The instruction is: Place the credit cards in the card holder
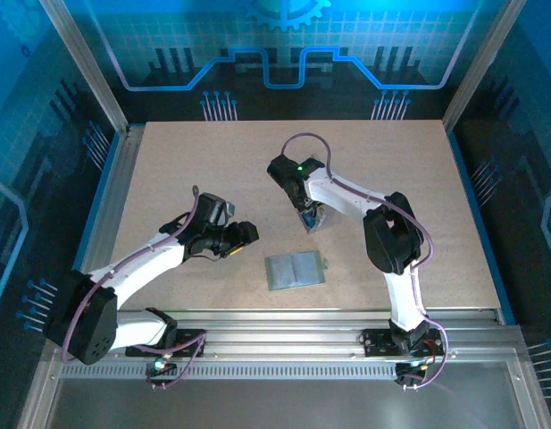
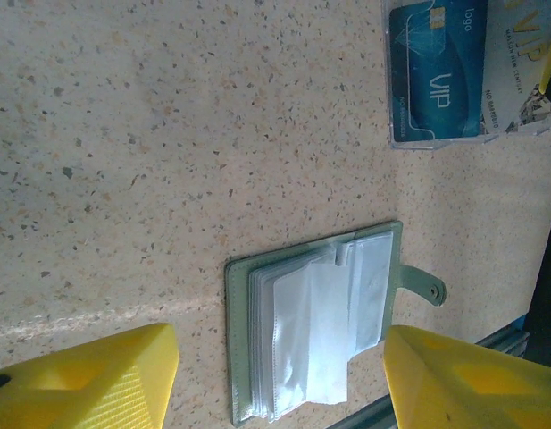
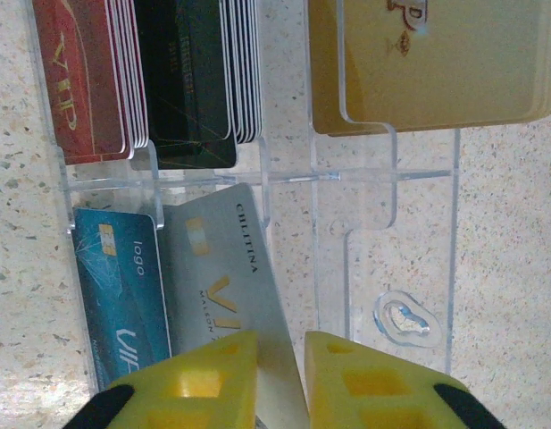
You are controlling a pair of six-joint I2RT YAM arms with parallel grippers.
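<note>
The left arm (image 1: 141, 259) and the right arm (image 1: 396, 241) were white, with big black round joints. A thin purple cable (image 1: 304, 138) ran along each arm in loops. A small green light (image 1: 299, 165) glowed on the right arm. Each arm had a black base (image 1: 168, 341) with little wires by it. The left gripper (image 2: 279, 384) had two bright yellow fingers (image 2: 87, 380) shaped like wedges, and one had a fine grid on it. The right gripper (image 3: 281, 380) had yellow fingers too, with square dents and black bits at the sides.
</note>
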